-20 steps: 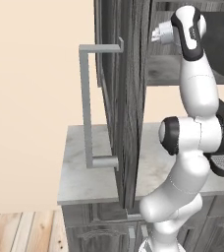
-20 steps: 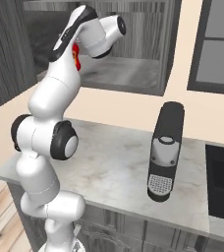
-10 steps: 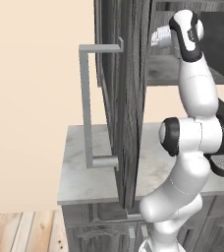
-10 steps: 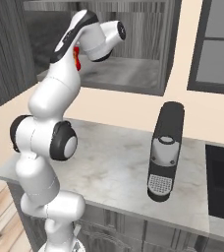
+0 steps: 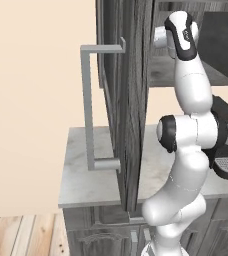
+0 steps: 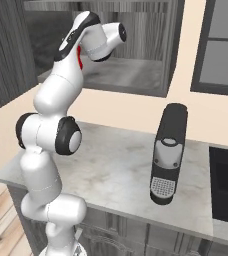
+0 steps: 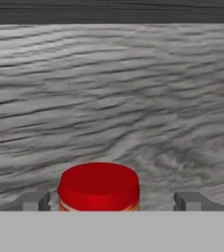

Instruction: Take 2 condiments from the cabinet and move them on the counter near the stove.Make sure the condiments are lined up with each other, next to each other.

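Showing red bottle (image 7: 98,187), round flat cap, between open tool (image 7: 114,201) fingertips

You see just the red bottle (image 7: 98,186) cap at the hand view's bottom; its body is cut off.

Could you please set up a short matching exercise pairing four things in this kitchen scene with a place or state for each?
Things:
1. red squeeze bottle
2. cabinet door
3. coffee machine
4. gripper

Places or states:
A. swung open, bar handle facing out
B. standing on the counter beside the stove
C. open, fingers apart
D. inside the cabinet, between the fingertips

Pairs: 1-D, 2-A, 3-B, 4-C
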